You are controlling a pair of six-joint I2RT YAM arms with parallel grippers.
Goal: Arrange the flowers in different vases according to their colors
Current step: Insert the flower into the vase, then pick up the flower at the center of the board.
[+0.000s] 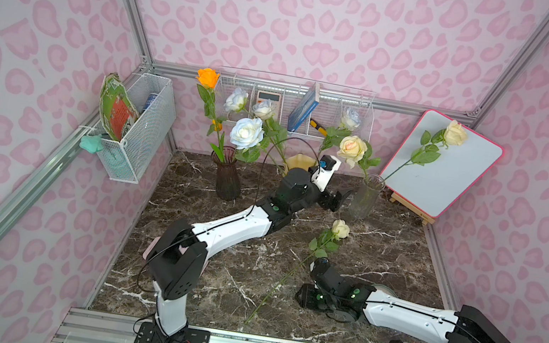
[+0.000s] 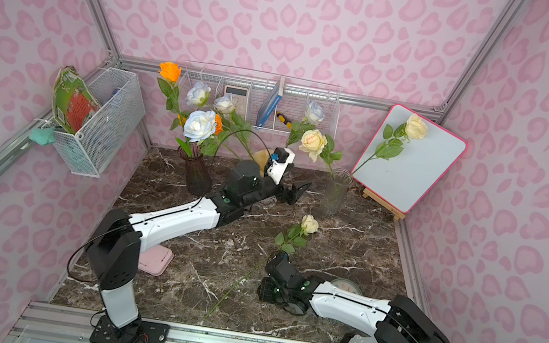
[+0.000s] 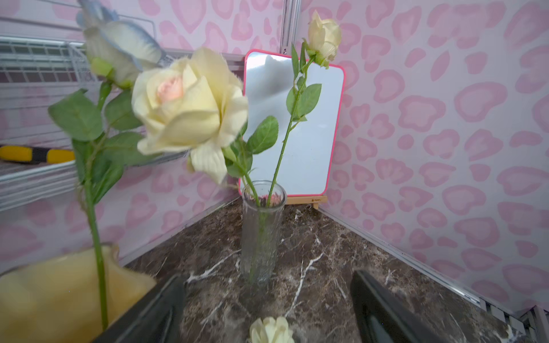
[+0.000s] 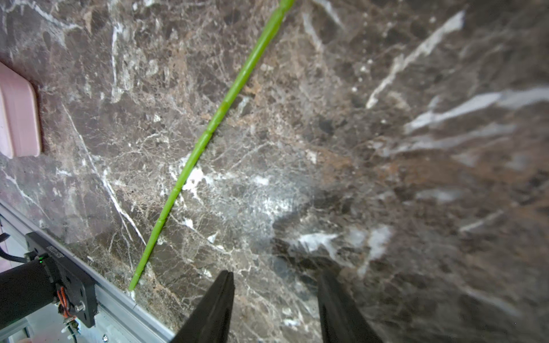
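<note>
A clear glass vase point(image 1: 366, 196) point(image 3: 263, 231) at the back right holds two cream roses point(image 3: 190, 107); one leans on the whiteboard. My left gripper point(image 1: 337, 199) point(image 3: 269, 297) hovers just left of this vase, open and empty. A dark purple vase point(image 1: 229, 176) holds an orange rose point(image 1: 207, 78). The yellow vase point(image 1: 298, 165) point(image 3: 59, 291) is mostly hidden behind the left arm, with pale blue roses point(image 1: 246, 132) rising around it. Another cream rose point(image 1: 340, 228) point(image 2: 309, 224) lies on the marble, its stem point(image 4: 208, 133) running toward the front edge. My right gripper point(image 1: 301, 296) point(image 4: 276, 285) is low beside that stem, open, with nothing between its fingers.
A pink-framed whiteboard point(image 1: 442, 165) on a small easel stands in the back right corner. White wire baskets hang on the back wall point(image 1: 294, 108) and left wall point(image 1: 138, 128). A pink box point(image 2: 156, 260) lies under the left arm, a round dial point(image 2: 344, 286) behind the right arm.
</note>
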